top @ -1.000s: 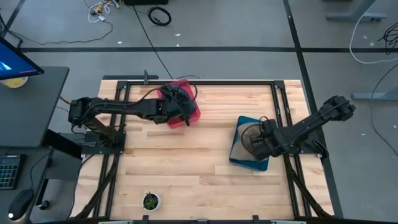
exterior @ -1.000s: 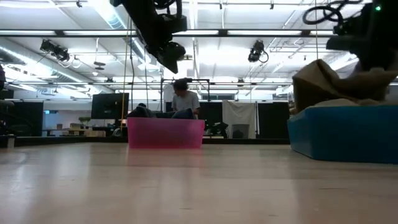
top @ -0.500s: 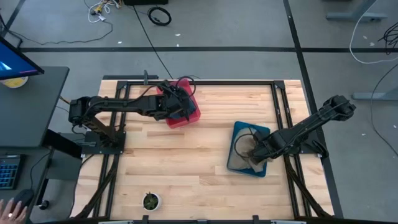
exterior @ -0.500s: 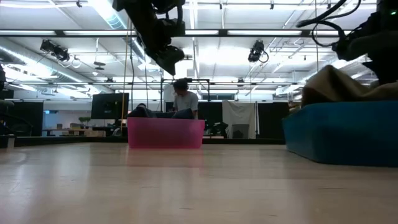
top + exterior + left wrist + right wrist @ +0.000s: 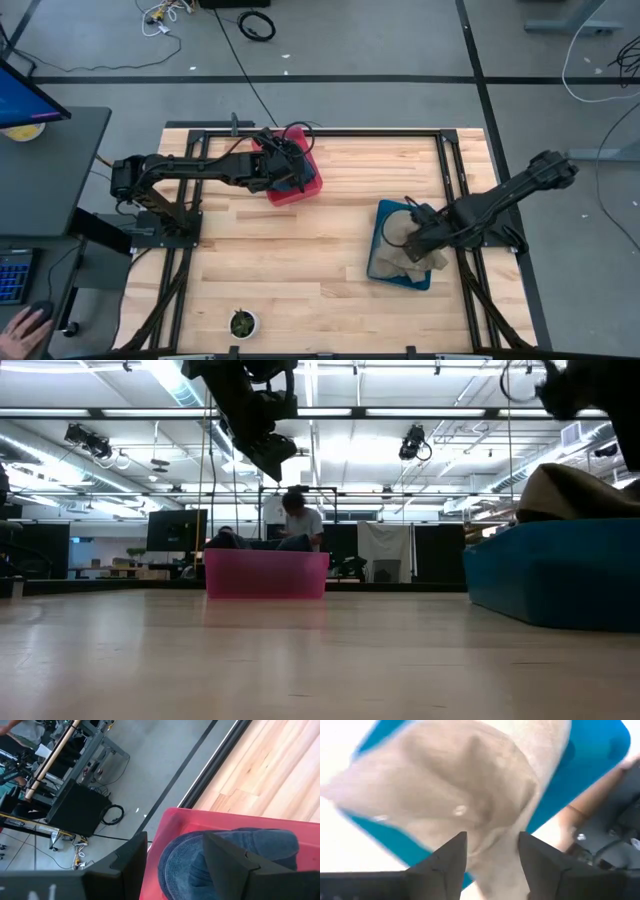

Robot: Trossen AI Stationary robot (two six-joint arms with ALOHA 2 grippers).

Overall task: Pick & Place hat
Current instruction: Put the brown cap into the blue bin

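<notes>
The tan hat (image 5: 418,250) lies in the blue bin (image 5: 385,262), with the right gripper (image 5: 490,851) just above it, jaws apart. The left gripper (image 5: 172,852), jaws also apart, hovers over the pink bin (image 5: 300,185), which holds what looks like a denim hat (image 5: 220,857).

Bright ceiling strip lights (image 5: 180,385) flood the scene evenly, the worktop (image 5: 300,660) shows soft sheen, and the right wrist view is motion-blurred.

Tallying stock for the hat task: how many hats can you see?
2. A blue hat lies in the pink bin; a tan hat lies in the blue bin. More may be hidden underneath.
</notes>
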